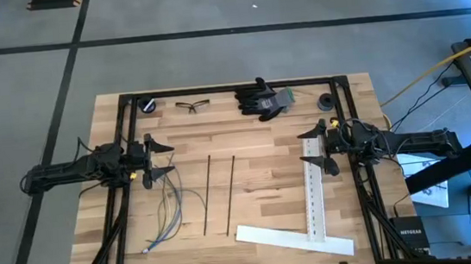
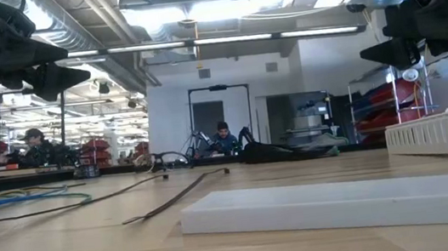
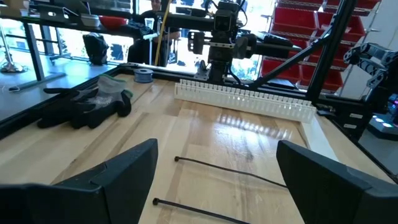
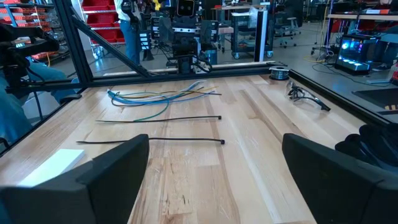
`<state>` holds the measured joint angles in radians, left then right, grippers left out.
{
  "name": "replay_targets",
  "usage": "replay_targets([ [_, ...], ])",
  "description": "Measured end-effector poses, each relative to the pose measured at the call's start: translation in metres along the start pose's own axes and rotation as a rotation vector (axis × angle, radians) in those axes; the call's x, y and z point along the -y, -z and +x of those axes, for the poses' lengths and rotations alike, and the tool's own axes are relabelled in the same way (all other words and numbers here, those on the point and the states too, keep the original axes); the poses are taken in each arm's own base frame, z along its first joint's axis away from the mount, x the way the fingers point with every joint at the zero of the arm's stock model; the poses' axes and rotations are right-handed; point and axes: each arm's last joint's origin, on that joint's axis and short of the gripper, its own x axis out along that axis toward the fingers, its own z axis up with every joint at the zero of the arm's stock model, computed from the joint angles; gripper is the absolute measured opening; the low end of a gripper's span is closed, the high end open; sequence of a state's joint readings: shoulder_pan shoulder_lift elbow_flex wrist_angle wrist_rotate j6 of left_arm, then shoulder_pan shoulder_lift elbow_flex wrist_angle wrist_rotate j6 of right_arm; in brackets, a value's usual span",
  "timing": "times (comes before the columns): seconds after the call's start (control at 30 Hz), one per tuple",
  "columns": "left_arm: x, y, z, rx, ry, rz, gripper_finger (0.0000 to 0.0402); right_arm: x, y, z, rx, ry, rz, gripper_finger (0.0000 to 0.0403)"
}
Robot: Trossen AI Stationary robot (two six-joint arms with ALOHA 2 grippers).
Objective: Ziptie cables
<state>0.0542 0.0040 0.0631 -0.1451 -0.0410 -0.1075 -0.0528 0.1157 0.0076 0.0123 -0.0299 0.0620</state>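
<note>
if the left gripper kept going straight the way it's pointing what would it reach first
The left gripper, open above the table, points across toward the right arm. Level, it would likely meet the right gripper first. The zipties and cables lie lower and mostly off that line.

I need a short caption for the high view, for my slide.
Both arms wait with open fingers: left gripper by the cables, right gripper above a white strip, two zipties between.

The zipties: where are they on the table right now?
In the high view, the two zipties lie side by side near the table's centre, between the cables on the left and the upright white perforated strip on the right.
</note>
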Motion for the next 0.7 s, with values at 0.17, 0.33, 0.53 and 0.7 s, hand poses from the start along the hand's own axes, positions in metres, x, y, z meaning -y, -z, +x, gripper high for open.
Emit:
replay_targets([
  [0.17,0.0001,-0.0008,0.0002,0.014,0.003,-0.104,0.0314,-0.0003,-0.0002,0.0000,0.000,-0.011,0.066,0.0356],
  [0.33,-0.0012,-0.0050,0.0002,0.071,-0.046,-0.182,0.0314,-0.0010,-0.0004,0.0000,-0.003,-0.034,0.346,0.0356],
  [0.53,-0.0019,-0.0074,0.0000,0.101,-0.072,-0.199,0.0314,0.0013,-0.0011,-0.0001,0.022,0.045,0.368,0.0356],
  [0.7,-0.0023,-0.0036,0.0001,0.060,-0.081,-0.206,0.0314,0.0015,-0.0007,-0.0001,0.018,0.050,0.368,0.0356],
])
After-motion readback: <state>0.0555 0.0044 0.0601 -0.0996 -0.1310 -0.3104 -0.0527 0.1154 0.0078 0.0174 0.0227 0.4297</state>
